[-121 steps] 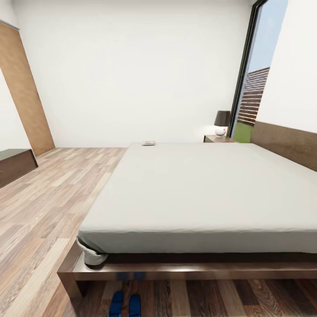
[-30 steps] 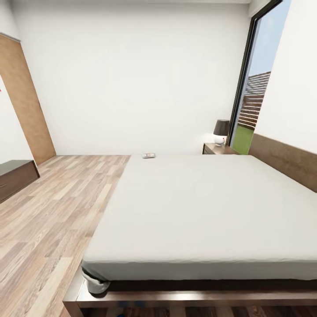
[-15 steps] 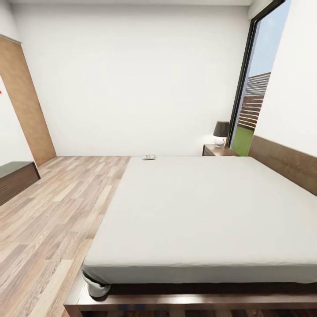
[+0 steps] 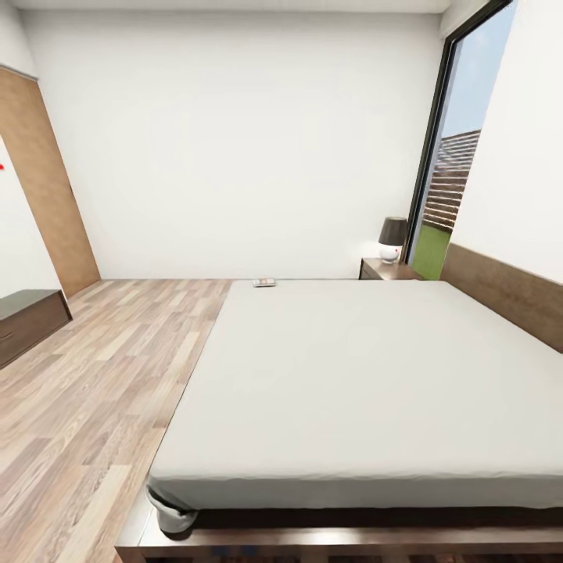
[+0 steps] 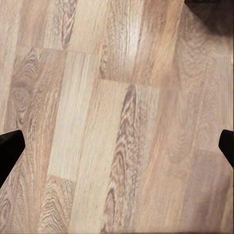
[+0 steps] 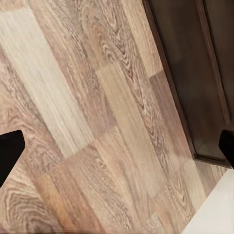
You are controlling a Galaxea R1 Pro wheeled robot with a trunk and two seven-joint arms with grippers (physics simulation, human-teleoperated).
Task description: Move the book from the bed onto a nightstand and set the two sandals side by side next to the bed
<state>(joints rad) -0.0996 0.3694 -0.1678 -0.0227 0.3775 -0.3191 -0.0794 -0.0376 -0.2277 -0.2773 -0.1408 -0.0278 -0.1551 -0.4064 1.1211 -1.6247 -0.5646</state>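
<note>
The bed (image 4: 367,383) spreads across the head view, a light grey mattress on a dark brown frame. The book (image 4: 264,282) lies small and flat at the mattress's far left corner. Beyond the bed's far right corner stands a dark nightstand (image 4: 389,270). The sandals are out of view. My left gripper (image 5: 117,146) is open over bare plank floor, its dark fingertips (image 5: 9,146) wide apart. My right gripper (image 6: 117,146) is open too, above the floor beside a dark brown wooden edge (image 6: 195,73).
A lamp (image 4: 392,237) with a dark shade sits on the nightstand. A low dark cabinet (image 4: 27,319) stands at the left, with a wooden door panel (image 4: 47,188) behind it. A tall window (image 4: 457,156) is at the far right. Plank floor (image 4: 102,367) runs left of the bed.
The whole head view has shifted upward: the bed sits lower in the picture, and the blue sandals seen at the bottom edge four seconds ago have dropped out of view.
</note>
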